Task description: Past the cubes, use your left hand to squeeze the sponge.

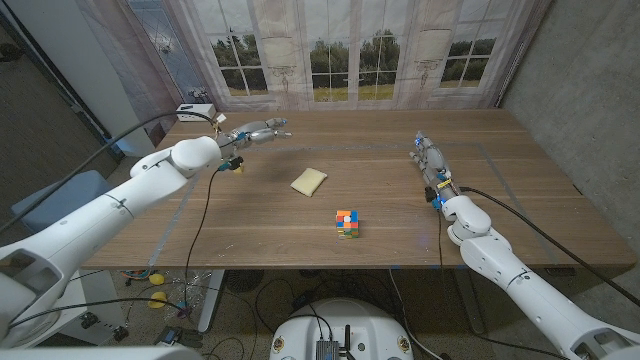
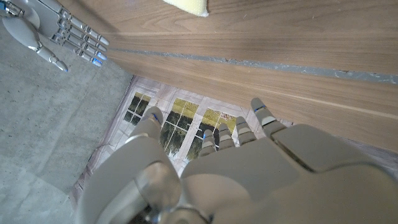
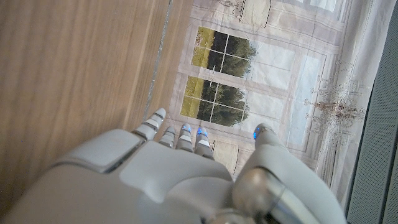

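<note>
- I'm seeing the sponge [image 1: 309, 180] lying mid-table, just beyond the cubes [image 1: 347, 223], untouched
- I'm holding the left hand [image 1: 252, 133] above the far-left table [image 1: 520, 180], fingers spread, gripping nothing
- I'm keeping the right hand [image 1: 431, 160] at the right side, fingers straight, holding nothing
</note>
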